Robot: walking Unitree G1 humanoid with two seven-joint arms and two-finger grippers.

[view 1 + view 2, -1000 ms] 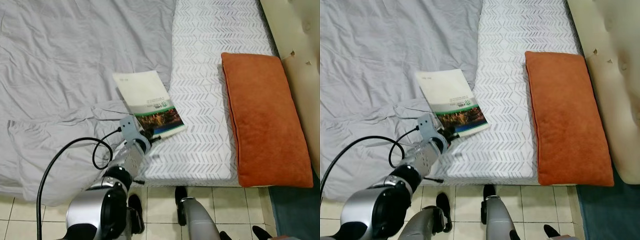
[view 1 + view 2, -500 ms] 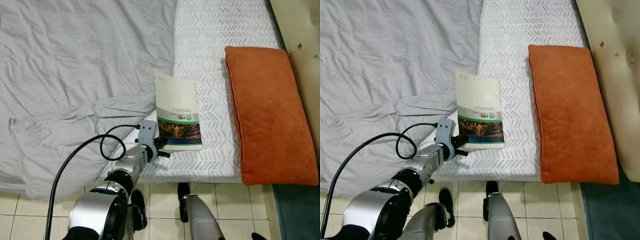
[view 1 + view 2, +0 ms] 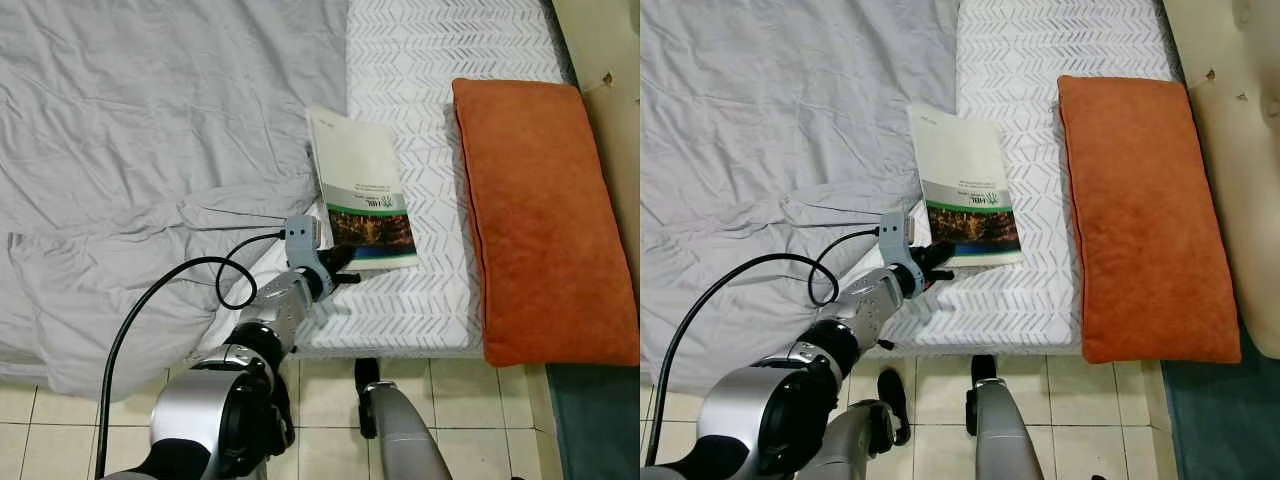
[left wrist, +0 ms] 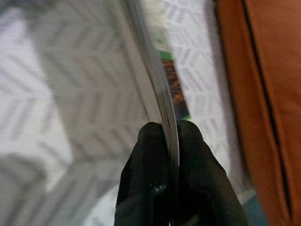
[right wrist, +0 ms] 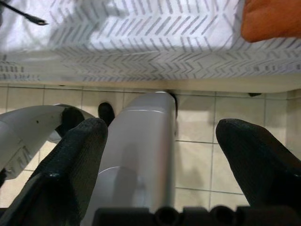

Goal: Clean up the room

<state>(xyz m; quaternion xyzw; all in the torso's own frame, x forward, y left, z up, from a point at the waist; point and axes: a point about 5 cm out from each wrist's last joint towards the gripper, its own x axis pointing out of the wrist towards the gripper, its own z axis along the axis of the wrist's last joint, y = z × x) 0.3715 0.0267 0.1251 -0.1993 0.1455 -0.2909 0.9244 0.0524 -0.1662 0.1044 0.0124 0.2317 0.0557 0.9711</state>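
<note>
Left wrist: jaws pinch booklet (image 4: 165,89).

Book (image 3: 362,190): near corner hidden behind the left gripper (image 3: 338,270); cover print too small to read. In the left wrist view the book's edge (image 4: 157,89) runs off blurred, its far end cut by the frame. Orange pillow (image 3: 545,215): right side cut off by the picture's edge. Grey blanket (image 3: 150,130) runs out of frame at top and left. Right gripper (image 5: 162,169): finger bases cut off at the lower edge.
</note>
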